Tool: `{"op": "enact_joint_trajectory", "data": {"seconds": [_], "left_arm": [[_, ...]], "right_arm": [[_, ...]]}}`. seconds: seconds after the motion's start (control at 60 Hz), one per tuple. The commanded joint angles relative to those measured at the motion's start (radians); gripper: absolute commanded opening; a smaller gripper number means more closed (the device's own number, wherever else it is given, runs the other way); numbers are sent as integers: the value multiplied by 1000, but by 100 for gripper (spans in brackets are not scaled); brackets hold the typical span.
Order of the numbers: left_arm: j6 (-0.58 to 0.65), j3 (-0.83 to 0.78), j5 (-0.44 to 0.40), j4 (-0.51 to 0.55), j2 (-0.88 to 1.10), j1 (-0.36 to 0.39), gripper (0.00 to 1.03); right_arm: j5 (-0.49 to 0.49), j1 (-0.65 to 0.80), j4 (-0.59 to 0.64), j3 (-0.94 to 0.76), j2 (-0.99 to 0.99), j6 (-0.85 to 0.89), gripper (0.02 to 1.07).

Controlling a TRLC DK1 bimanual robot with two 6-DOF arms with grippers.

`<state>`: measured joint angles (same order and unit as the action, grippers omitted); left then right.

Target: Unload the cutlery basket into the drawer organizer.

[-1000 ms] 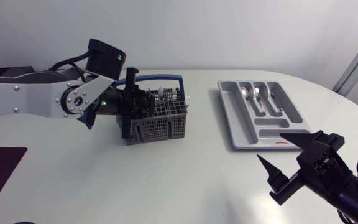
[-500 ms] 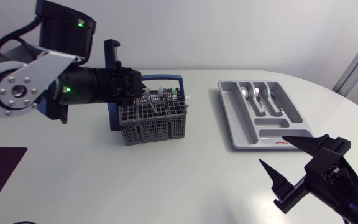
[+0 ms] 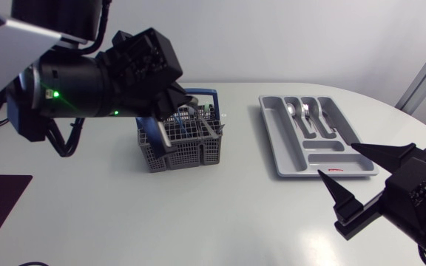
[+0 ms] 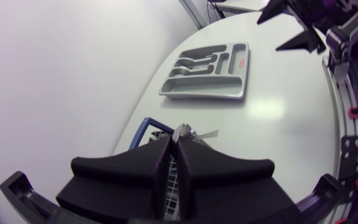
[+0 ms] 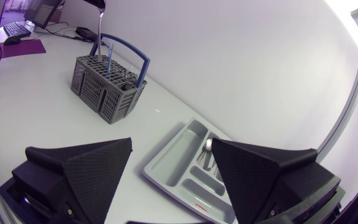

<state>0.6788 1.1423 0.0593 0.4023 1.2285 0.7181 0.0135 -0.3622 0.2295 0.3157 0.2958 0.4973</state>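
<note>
Cutlery piece [image 4: 192, 132] held high over basket [image 3: 183, 155]

Left end effector [image 4: 175, 139] pinches it, nearly shut. Carry it level to the organizer [image 3: 272, 140], well apart on the bench [image 3: 235, 207]; match the compartment. Right end effector [image 5: 171, 143] gapes, empty.

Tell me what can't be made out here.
- Head view: the left arm covers part of the cutlery basket and whatever it holds.
- Left wrist view: the left gripper hides most of the piece of cutlery it grips; kind unclear.
- Right wrist view: that piece is cut off by the picture's edge.
</note>
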Motion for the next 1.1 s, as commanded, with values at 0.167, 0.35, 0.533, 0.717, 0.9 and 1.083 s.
{"op": "enact_joint_trajectory", "data": {"seconds": [0.167, 0.35, 0.533, 0.717, 0.9, 1.083], "left_arm": [[-338, 169, -82, 69, 164, 76, 6], [-473, 261, -150, 105, 284, 86, 7], [-578, 350, -185, 141, 390, 75, 7], [-616, 389, -204, 144, 437, 86, 8], [-656, 409, -233, 148, 467, 89, 8], [-673, 418, -260, 161, 480, 80, 8]], "right_arm": [[16, -83, -111, 33, 98, -49, 91], [46, -173, -219, 36, 229, -37, 90], [120, -276, -351, 34, 325, 20, 86], [123, -290, -467, 52, 465, 47, 78], [134, -293, -570, 74, 585, 67, 66], [143, -291, -618, 99, 660, 78, 50]]}}
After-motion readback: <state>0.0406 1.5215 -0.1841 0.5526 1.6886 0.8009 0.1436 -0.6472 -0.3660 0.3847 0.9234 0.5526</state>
